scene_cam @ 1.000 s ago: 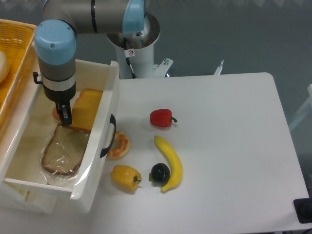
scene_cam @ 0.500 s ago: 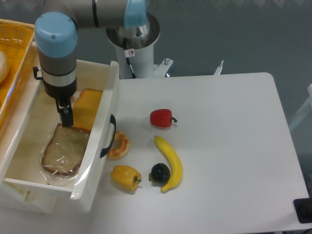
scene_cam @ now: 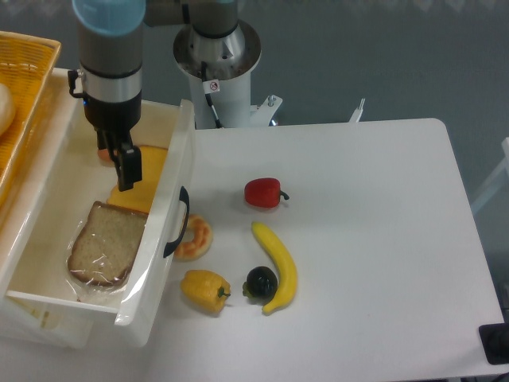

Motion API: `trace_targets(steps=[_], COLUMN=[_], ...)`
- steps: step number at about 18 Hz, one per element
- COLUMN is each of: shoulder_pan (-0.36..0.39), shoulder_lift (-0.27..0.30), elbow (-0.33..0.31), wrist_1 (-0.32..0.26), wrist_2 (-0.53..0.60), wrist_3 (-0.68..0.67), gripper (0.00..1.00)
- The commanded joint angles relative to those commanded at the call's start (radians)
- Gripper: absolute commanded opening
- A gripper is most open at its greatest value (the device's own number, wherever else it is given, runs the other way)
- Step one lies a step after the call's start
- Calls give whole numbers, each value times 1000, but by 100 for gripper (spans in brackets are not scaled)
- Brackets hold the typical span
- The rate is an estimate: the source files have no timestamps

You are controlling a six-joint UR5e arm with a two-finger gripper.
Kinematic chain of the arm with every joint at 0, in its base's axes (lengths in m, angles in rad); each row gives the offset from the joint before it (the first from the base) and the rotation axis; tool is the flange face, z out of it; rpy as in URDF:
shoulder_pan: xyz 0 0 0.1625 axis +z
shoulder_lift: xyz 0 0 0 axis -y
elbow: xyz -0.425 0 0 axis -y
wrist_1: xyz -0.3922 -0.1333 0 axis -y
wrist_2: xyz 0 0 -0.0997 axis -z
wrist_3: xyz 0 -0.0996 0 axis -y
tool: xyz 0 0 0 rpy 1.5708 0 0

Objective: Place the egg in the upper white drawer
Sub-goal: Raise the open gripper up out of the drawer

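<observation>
Standing here by the counter (scene_cam: 366, 239), nearest me is a yellow pepper (scene_cam: 204, 290), a little black fruit (scene_cam: 261, 282) tucked against a banana (scene_cam: 277, 265), then a glazed donut (scene_cam: 193, 236) right by the drawer front and a red pepper (scene_cam: 264, 192) a bit further back. The upper white drawer (scene_cam: 173, 191) is pulled out on the left, with a bagged slice of bread (scene_cam: 103, 245) at the near end and a block of yellow cheese (scene_cam: 151, 171) behind it. The egg (scene_cam: 104, 154), from what I can make out, is just a small orange bit peeking from behind the tool, down in the drawer beside the cheese, so I'd guess the drop-off is basically done. If so, the trick now is going straight up and clear of the tall drawer wall before swinging anywhere, so nothing gets nudged and the egg doesn't roll. The arm (scene_cam: 111, 48) hangs nearly vertical over the far part of the drawer, wrist pointing down, and the fingers (scene_cam: 128, 165) dangle over the cheese edge. They look dark and close together from here, but honestly I can't tell whether they're apart or pinched, or touching the egg. A yellow wicker basket (scene_cam: 24, 95) sits off to the far left.
</observation>
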Motion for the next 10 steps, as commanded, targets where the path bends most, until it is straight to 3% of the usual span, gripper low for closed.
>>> trace_targets(steps=[3, 10], shoulder_pan=[32, 185], shoulder_lift=[8, 8], elbow=[-2, 11], wrist_1=[5, 49], wrist_2=[29, 32], wrist_3=[-8, 23], gripper=[100, 100])
